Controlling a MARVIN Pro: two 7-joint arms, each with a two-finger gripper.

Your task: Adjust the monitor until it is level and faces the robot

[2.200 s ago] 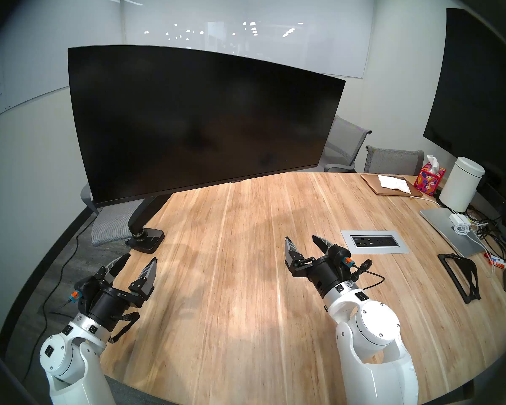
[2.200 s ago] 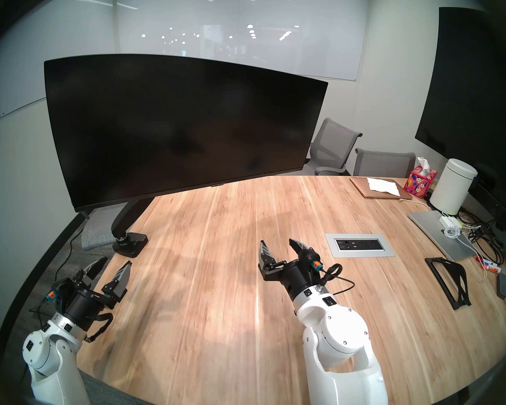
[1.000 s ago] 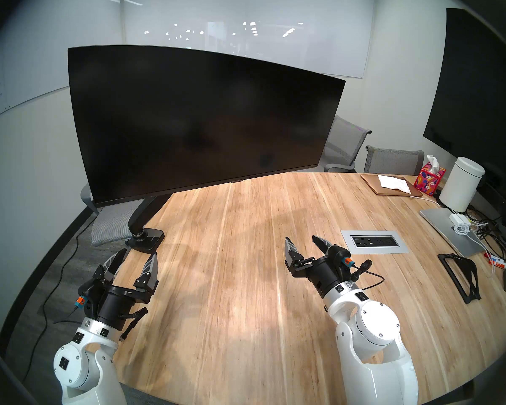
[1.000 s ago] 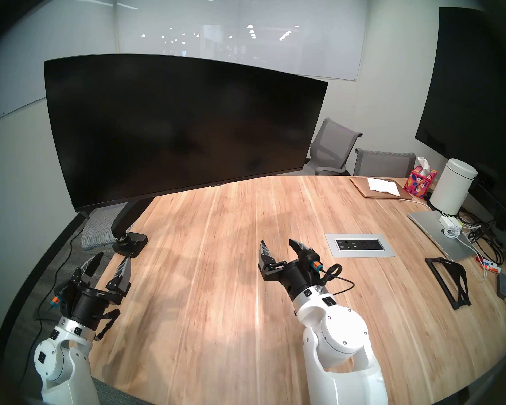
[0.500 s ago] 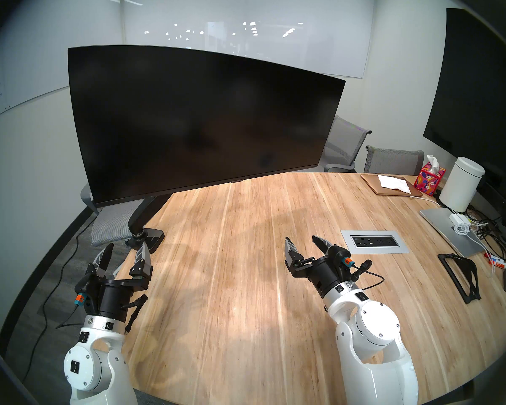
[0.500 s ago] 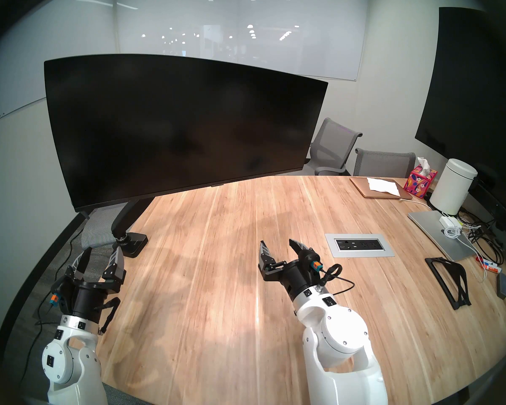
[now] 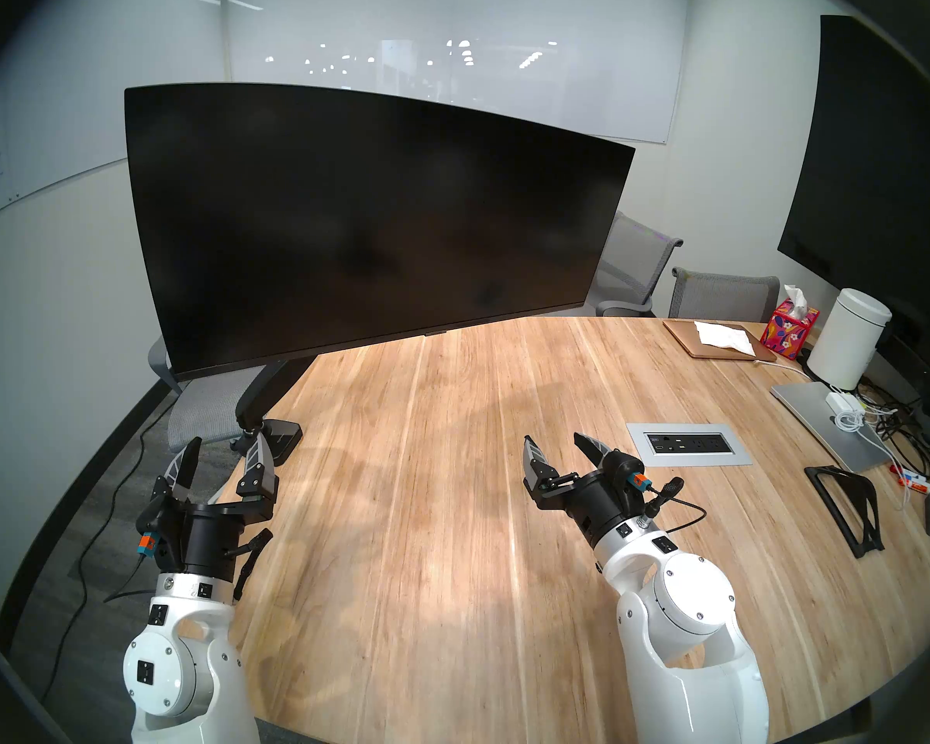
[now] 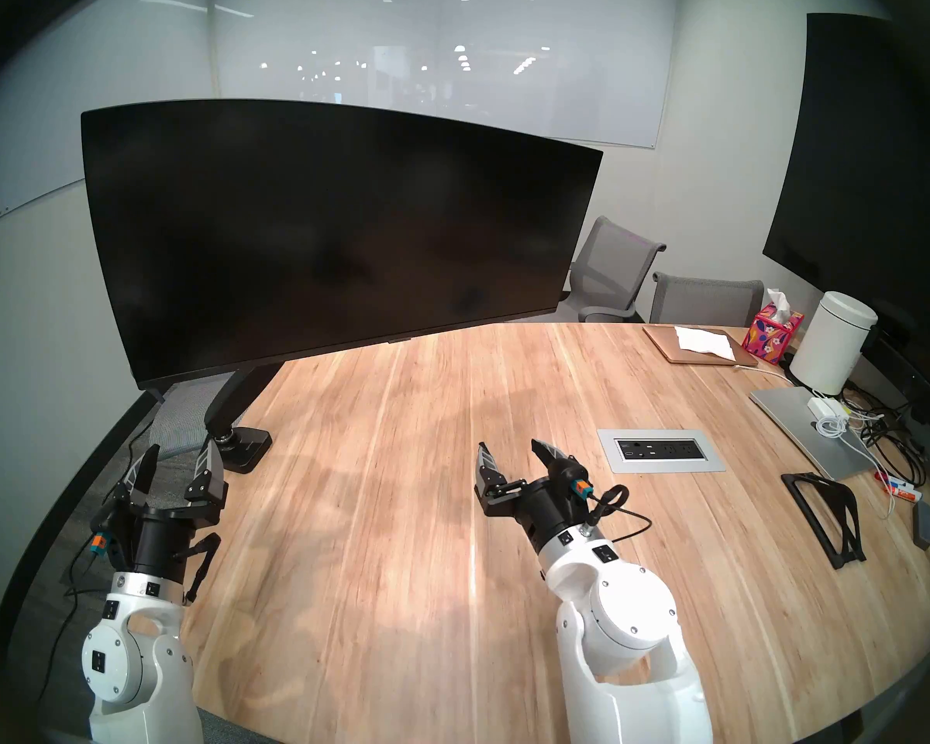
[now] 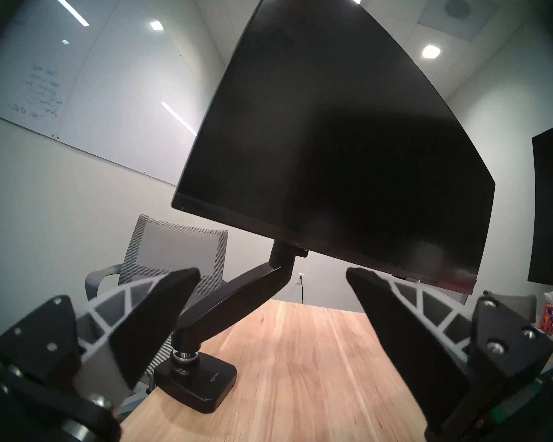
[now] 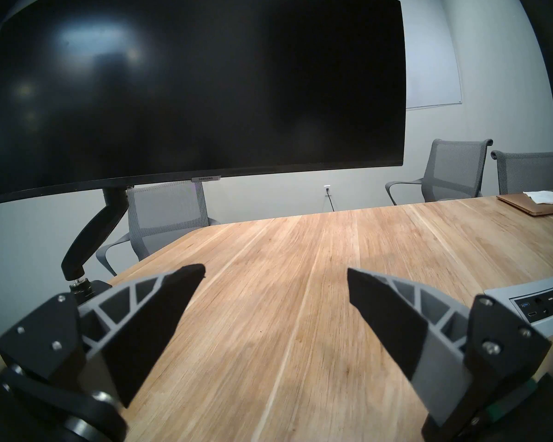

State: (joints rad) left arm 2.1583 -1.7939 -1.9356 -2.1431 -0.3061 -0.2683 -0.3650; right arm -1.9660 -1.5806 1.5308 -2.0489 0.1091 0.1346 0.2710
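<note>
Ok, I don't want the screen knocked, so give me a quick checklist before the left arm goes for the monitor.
1. Left gripper open and empty: ok.
2. Right gripper open, holding nothing: ok.
3. Monitor level: ok.
4. Monitor untouched by either gripper: ok, both sit short of it.
5. Mount base seated at the table edge: ok; how firmly it is clamped, cannot tell.
6. Path from left gripper up to the monitor's lower corner: ok, nothing between.
</note>
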